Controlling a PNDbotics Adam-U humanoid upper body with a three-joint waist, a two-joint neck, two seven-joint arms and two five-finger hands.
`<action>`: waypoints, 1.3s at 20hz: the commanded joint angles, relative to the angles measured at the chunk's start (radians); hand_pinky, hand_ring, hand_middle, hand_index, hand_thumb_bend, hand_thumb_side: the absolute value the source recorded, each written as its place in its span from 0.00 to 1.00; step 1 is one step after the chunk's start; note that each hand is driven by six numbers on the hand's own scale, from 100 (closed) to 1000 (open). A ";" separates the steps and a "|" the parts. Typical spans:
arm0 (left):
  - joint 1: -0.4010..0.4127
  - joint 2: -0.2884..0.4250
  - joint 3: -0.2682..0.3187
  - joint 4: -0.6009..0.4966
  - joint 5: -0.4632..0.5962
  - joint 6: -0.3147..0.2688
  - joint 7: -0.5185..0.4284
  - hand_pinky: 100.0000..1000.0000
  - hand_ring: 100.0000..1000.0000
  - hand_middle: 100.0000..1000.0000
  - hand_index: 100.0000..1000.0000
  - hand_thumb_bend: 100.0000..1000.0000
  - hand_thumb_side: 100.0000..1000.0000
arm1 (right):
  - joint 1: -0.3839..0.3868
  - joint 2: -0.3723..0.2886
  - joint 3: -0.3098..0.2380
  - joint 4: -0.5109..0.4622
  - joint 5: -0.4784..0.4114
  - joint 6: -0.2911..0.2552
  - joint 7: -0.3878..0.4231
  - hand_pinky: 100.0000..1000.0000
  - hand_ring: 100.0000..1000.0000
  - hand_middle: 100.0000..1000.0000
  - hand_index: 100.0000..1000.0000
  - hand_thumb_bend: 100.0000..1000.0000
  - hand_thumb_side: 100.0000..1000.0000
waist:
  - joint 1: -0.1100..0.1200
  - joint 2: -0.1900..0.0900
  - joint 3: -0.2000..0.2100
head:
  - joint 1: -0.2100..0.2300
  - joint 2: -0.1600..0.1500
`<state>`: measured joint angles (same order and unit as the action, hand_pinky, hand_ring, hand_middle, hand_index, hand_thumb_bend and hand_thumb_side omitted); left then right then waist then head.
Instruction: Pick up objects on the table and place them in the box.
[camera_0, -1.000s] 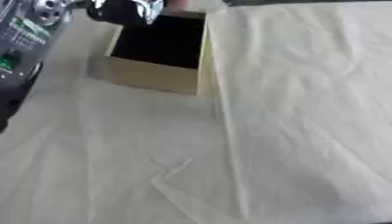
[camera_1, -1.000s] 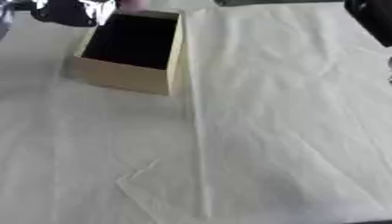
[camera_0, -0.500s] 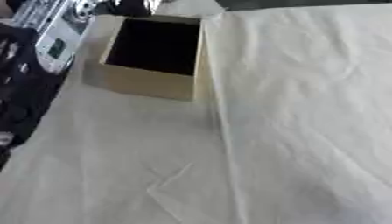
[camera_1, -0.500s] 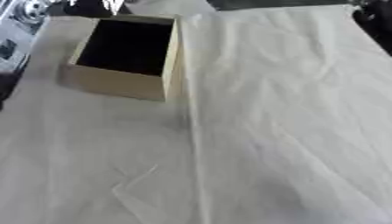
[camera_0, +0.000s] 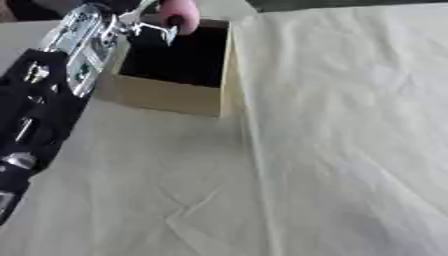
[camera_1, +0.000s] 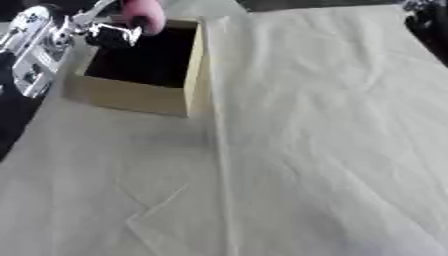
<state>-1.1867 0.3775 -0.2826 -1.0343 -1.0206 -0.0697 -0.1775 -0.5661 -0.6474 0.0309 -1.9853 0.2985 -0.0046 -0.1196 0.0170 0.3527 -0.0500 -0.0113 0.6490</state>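
Observation:
An open tan box (camera_0: 171, 93) with a dark inside stands on the cloth at the upper left. My left arm, black and silver, comes up along the left edge, and my left hand (camera_0: 140, 25) hangs over the box's far left rim. A pink rounded thing (camera_0: 179, 11) shows right beside the hand, above the box's far edge. The hand holds it, but I cannot tell what it is. A dark part of my right hand (camera_1: 427, 20) shows at the top right corner.
A cream cloth (camera_0: 332, 150) with creases covers the whole table. One long fold (camera_1: 219, 165) runs from the box's right side toward the near edge.
The whole picture has shifted, so the box sits lower and nearer. My left arm now fills more of the left edge, with its hand still at the box's far rim.

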 joint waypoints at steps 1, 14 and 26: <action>-0.018 0.016 0.019 0.003 0.000 -0.009 -0.027 0.43 0.48 0.48 0.63 0.00 0.06 | -0.011 -0.015 -0.012 -0.015 -0.010 -0.003 0.000 0.90 0.74 0.66 0.82 0.00 0.86 | -0.001 -0.019 -0.001 | -0.002 -0.002; -0.052 -0.043 0.076 0.163 -0.116 -0.050 -0.104 0.68 0.69 0.63 0.78 0.05 0.21 | -0.026 0.000 -0.008 -0.015 -0.015 -0.005 0.014 0.90 0.74 0.66 0.82 0.00 0.87 | 0.001 -0.009 -0.023 | 0.021 -0.014; -0.063 -0.041 0.101 0.164 -0.259 -0.032 -0.074 0.76 0.83 0.76 0.90 0.50 0.42 | -0.019 0.004 -0.012 -0.015 -0.018 -0.002 0.013 0.89 0.74 0.66 0.82 0.00 0.87 | 0.004 -0.011 -0.024 | 0.021 -0.004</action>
<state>-1.2165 0.3250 -0.1930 -0.8477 -1.2707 -0.1079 -0.2593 -0.5758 -0.6290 0.0307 -1.9853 0.2880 -0.0066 -0.1077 0.0231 0.3657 -0.0739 0.0067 0.6486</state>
